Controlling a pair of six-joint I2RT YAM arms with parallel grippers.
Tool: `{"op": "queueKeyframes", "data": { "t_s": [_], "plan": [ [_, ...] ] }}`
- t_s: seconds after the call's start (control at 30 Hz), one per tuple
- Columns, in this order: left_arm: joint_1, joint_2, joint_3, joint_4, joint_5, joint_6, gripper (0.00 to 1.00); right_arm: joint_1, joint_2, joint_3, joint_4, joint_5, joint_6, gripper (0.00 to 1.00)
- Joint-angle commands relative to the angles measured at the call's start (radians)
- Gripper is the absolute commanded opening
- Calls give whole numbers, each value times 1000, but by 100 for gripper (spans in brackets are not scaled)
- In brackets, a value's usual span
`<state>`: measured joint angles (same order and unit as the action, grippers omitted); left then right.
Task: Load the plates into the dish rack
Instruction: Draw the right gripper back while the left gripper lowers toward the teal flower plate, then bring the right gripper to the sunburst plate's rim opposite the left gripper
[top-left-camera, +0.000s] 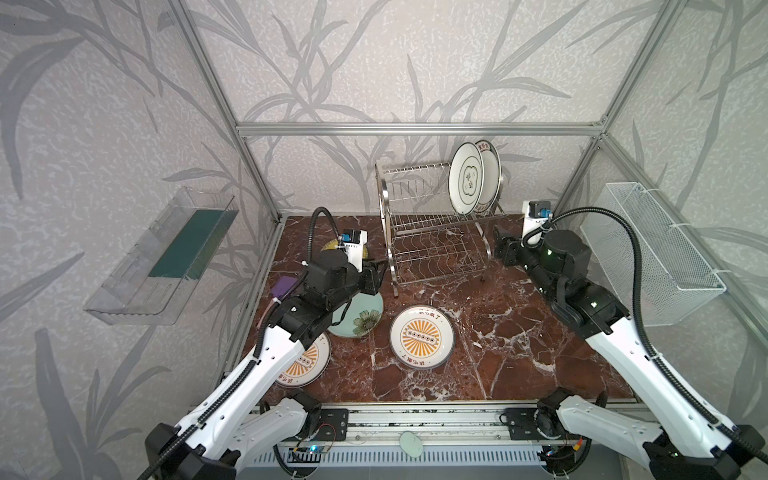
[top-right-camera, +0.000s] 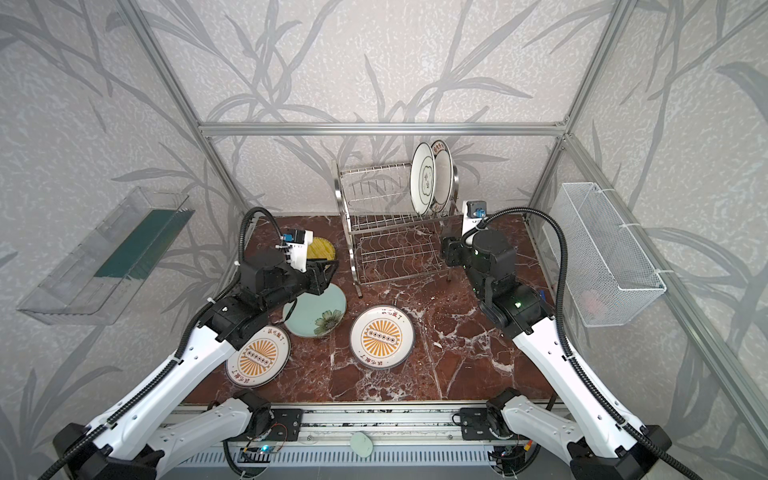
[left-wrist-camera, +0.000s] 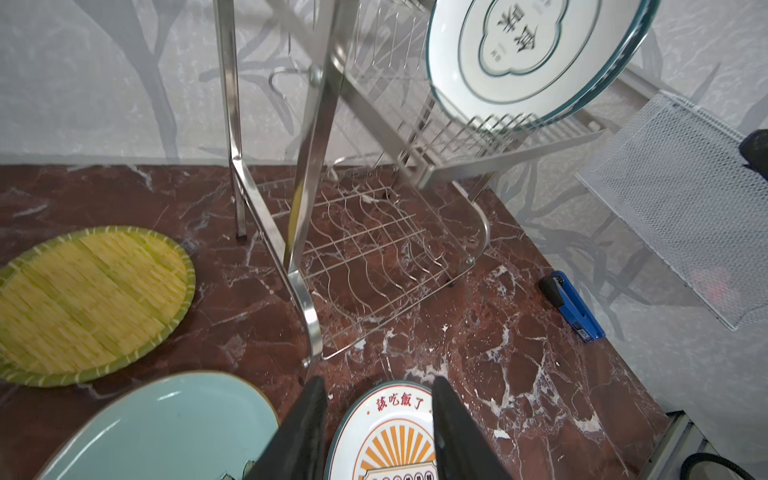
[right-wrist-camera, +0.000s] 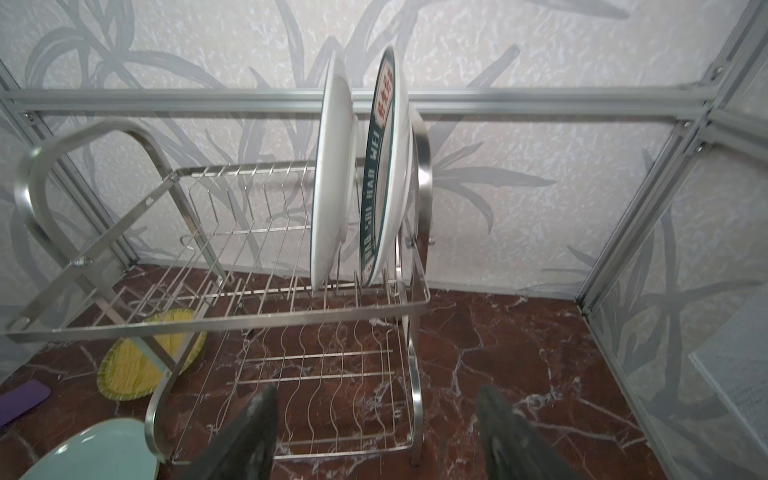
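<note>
Left fingers of mine stand apart with nothing between them. They hang above the counter, at the far rim of the teal plate and near the sunburst plate. My right fingers are spread wide and empty too, high beside the right end of the rack and pointing at it. In both top views two white plates stand upright in the rack's upper shelf at its right end: the clover plate and, just behind it, the lettered plate, close but apart. Four plates lie flat on the counter: teal, sunburst, a second sunburst plate partly under my left arm, and the yellow plate left of the rack.
</note>
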<state>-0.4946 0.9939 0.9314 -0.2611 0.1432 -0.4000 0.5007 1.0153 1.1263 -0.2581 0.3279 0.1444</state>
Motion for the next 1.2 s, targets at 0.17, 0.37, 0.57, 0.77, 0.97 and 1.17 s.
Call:
{"op": "queueKeyframes", "data": {
  "t_s": [0.17, 0.37, 0.57, 0.77, 0.97, 1.17],
  "plan": [
    [-16, -45, -160, -18, -49, -164, 41, -15, -52, -247, 57, -161, 182, 74],
    [-45, -85, -266, -32, -65, -255, 41, -38, -57, -419, 123, -297, 289, 74],
    [-67, -101, -344, -35, -63, -318, 41, -68, -5, -537, 203, -523, 339, 74],
    [-94, -95, -406, -3, -41, -388, 41, -75, 67, -627, 320, -653, 406, 74],
    [-121, -92, -465, 66, -57, -451, 41, -75, 151, -679, 421, -711, 452, 74],
    [-134, -56, -468, 86, -62, -448, 41, -74, 253, -686, 458, -768, 473, 74]
  ]
}}
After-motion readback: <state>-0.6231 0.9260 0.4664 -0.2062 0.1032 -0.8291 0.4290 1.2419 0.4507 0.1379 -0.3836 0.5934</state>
